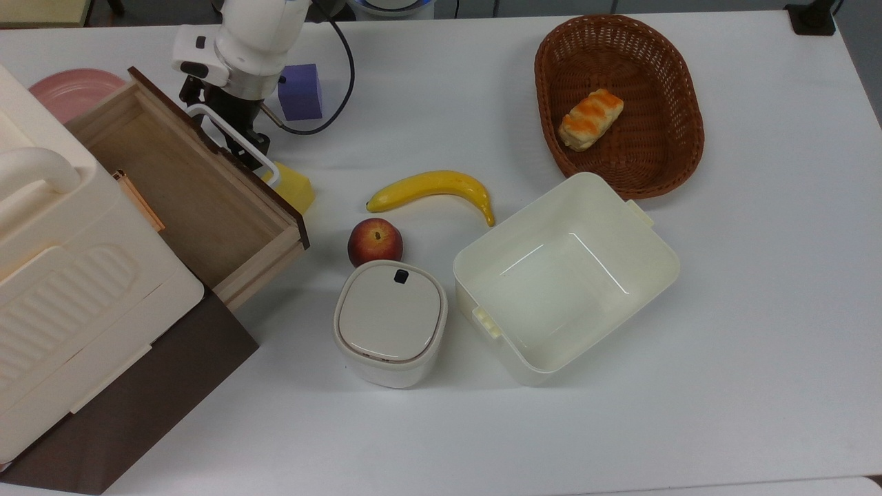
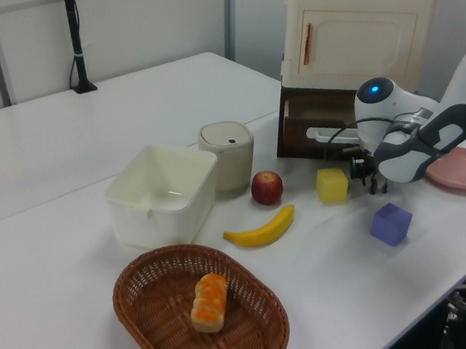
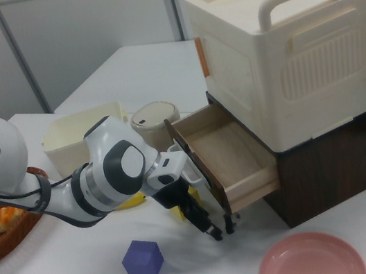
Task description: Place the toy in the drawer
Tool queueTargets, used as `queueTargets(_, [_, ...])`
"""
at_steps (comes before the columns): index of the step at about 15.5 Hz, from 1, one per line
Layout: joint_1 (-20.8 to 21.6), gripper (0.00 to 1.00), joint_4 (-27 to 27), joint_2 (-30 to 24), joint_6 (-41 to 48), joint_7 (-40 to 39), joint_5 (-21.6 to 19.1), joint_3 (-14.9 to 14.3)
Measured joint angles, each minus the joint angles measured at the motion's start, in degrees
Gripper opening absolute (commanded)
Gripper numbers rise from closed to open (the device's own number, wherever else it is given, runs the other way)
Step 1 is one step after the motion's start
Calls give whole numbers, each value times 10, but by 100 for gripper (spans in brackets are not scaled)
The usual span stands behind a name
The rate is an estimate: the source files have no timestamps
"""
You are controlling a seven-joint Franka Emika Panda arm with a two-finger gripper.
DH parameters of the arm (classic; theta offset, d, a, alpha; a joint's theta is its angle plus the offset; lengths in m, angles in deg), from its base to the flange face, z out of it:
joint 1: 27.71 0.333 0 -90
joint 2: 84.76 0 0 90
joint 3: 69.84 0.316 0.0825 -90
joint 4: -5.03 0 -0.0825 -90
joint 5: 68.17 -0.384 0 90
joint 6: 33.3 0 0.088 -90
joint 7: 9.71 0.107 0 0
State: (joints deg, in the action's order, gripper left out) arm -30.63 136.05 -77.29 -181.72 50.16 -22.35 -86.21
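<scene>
At the top view's left, the drawer (image 1: 180,180) stands pulled out from under the cream cabinet (image 1: 62,275), its long axis slanting from upper left to lower right. It is shallow, with pale bare wood inside and a dark brown front. The tool (image 1: 256,153) hangs just beside this front, near the yellow cube (image 1: 295,189); it is wide open.

Purple cube (image 1: 300,91), yellow cube (image 1: 295,187)
</scene>
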Motion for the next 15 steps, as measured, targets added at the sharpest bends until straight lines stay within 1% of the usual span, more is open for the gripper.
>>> queueTargets(12, [-2, 99, -5, 18, -9, 0, 22, 0])
queueTargets(13, [-3, 96, -6, 19, -10, 0, 24, 0])
queueTargets(14, [-4, 96, -6, 20, -13, 0, 27, 0])
queueTargets(15, [-5, 90, -6, 22, -17, 0, 28, 0])
